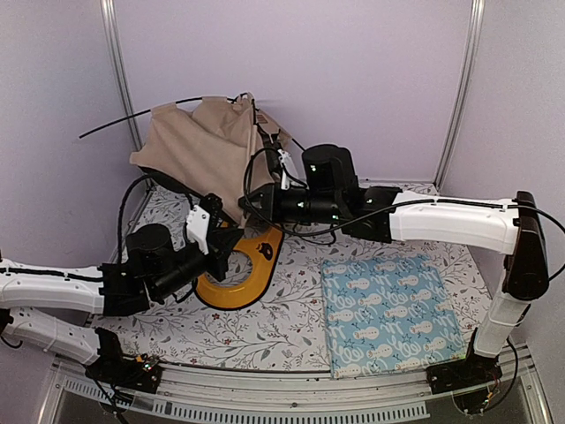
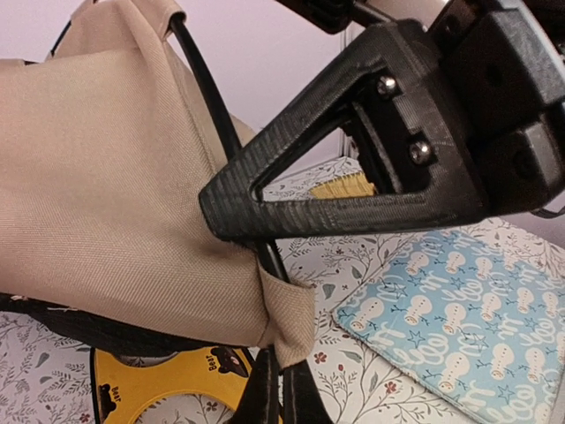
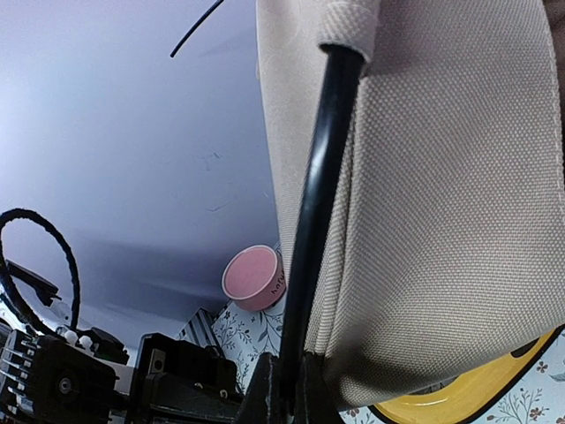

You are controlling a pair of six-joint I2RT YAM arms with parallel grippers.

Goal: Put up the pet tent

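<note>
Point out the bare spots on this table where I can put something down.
Bare cloth lies between the yellow tray and blue mat, and along the near edge. Back left is crowded: pet tent, tray, left gripper, right gripper.

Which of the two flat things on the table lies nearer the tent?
The yellow bowl tray, right beside the beige tent; the blue snowman mat lies apart, front right.

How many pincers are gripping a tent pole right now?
2. The left pincer clamps the black pole at the pet tent's lower corner; the right pincer clamps a pole just above.
</note>
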